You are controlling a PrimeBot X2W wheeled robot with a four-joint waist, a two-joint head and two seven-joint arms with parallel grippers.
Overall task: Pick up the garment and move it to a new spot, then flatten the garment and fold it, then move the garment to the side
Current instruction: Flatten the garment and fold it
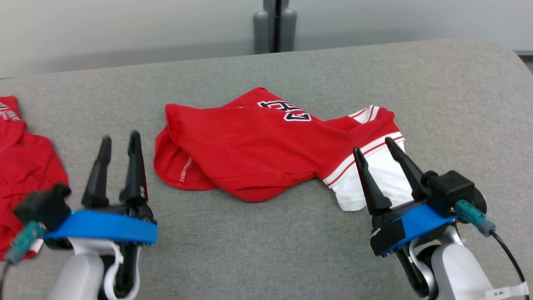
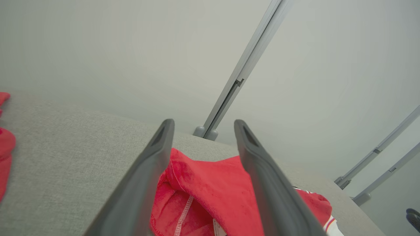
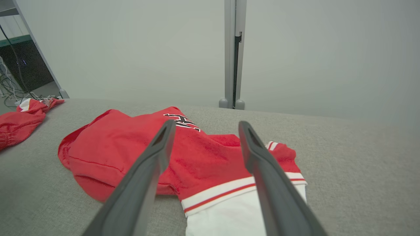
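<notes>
Parted and empty at the left gripper point(image 1: 120, 136), just beside the red shirt point(image 1: 250, 146). Parted and empty too at the right gripper point(image 1: 373, 145), pointing over its white part. Lies crumpled mid grey cushion point(image 1: 266, 250); second red garment point(image 1: 25, 166) far left.

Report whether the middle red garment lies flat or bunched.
Bunched. The garment lies in overlapping layers on the grey surface, its hem turned up, its white part poking out.
</notes>
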